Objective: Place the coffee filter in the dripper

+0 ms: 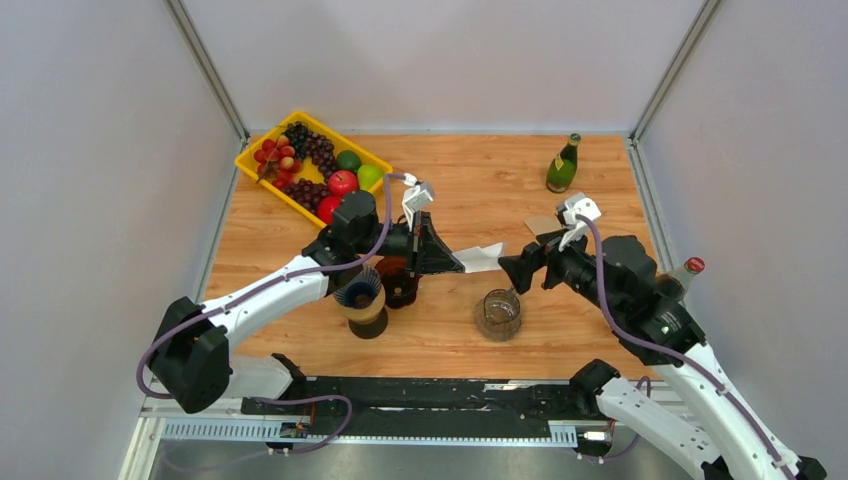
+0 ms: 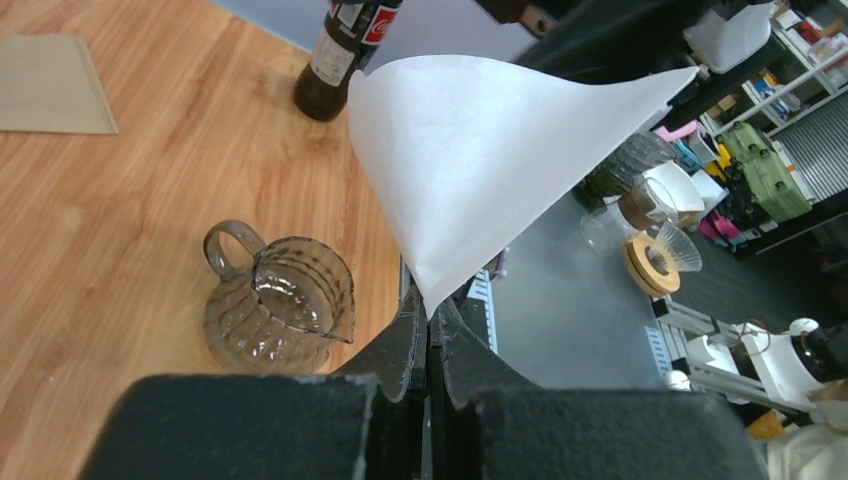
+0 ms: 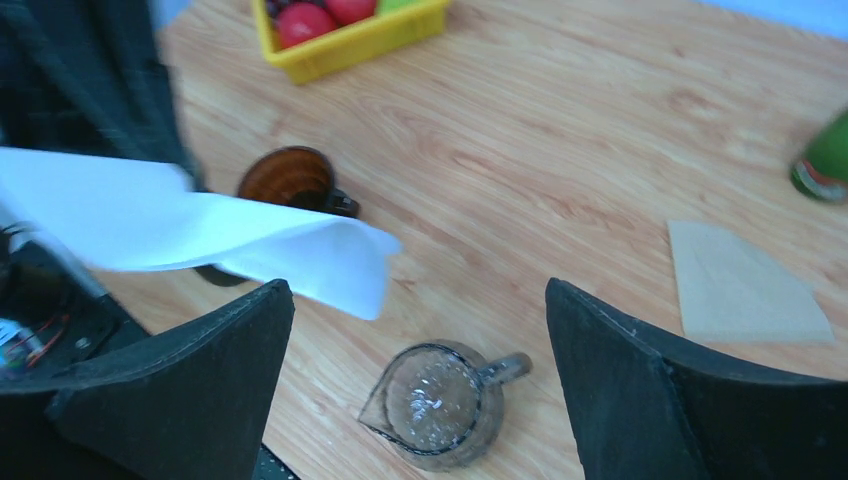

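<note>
My left gripper (image 1: 455,262) is shut on the pointed tip of a white paper coffee filter (image 1: 483,257) and holds it in the air over the table's middle. In the left wrist view the filter (image 2: 480,150) fans out from the closed jaws of that gripper (image 2: 428,305). My right gripper (image 1: 510,268) is open and empty, facing the filter's free edge (image 3: 250,245) with its jaws wide apart (image 3: 417,285). An amber dripper with a handle (image 1: 398,283) sits under the left wrist and shows in the right wrist view (image 3: 290,178). A dark ribbed cone on a stand (image 1: 360,297) stands beside it.
A glass pitcher (image 1: 498,313) stands below the grippers, also seen from the wrists (image 2: 275,305) (image 3: 440,400). A brown paper filter (image 1: 540,225) lies flat behind the right gripper. A green bottle (image 1: 563,165), a red-capped bottle (image 1: 685,270) and a yellow fruit tray (image 1: 255,165) stand around the edges.
</note>
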Available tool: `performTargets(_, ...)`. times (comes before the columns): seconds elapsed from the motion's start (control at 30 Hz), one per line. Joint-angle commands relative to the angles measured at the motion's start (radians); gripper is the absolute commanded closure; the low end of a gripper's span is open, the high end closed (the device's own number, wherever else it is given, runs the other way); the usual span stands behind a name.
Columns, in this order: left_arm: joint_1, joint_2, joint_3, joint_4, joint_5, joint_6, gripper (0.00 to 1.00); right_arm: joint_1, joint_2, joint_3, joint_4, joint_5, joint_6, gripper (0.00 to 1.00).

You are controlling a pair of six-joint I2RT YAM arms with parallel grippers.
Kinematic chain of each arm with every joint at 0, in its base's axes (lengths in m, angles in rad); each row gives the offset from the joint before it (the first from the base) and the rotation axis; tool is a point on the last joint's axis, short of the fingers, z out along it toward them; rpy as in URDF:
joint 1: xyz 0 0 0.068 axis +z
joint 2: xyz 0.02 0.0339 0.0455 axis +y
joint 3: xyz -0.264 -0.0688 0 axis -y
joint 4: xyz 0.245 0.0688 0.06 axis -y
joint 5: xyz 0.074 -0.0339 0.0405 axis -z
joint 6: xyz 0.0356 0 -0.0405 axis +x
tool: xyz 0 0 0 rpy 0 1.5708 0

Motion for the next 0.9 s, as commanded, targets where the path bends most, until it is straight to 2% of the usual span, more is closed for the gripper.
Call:
performTargets(0.0, -0.003, 0.031, 0.029, -0.007, 0.05, 0.009, 1.0, 0.001, -0.06, -0.02, 0.127, -0.274, -0.076, 0.01)
performTargets(0.13, -0.004, 0.039, 0.025, 0.025, 0.115, 0.004, 1.0, 0.001, -0.061, -0.028, 0.156, -0.319, -0.093, 0.02)
performTargets(0.23, -0.003, 0.038, 0.013, 0.089, 0.17, -0.035, 1.0, 0.001, -0.043, -0.041, 0.158, -0.36, -0.17, 0.02)
performTargets(0.47, -0.004, 0.017, 0.003, 0.146, 0.254, -0.057, 1.0, 0.001, -0.005, -0.046, 0.177, -0.34, -0.171, 0.06)
performTargets(0.6, -0.004, -0.002, -0.004, 0.138, 0.256, -0.038, 0.99, 0.001, -0.007, -0.052, 0.209, -0.421, -0.141, 0.21)
performTargets(0.73, -0.004, -0.011, -0.001, 0.138, 0.25, -0.035, 0.99, 0.001, -0.007, -0.051, 0.229, -0.532, -0.135, 0.51)
performTargets(0.87, -0.004, -0.014, 0.003, 0.148, 0.242, -0.04, 0.98, 0.001, 0.011, -0.046, 0.245, -0.583, -0.113, 0.69)
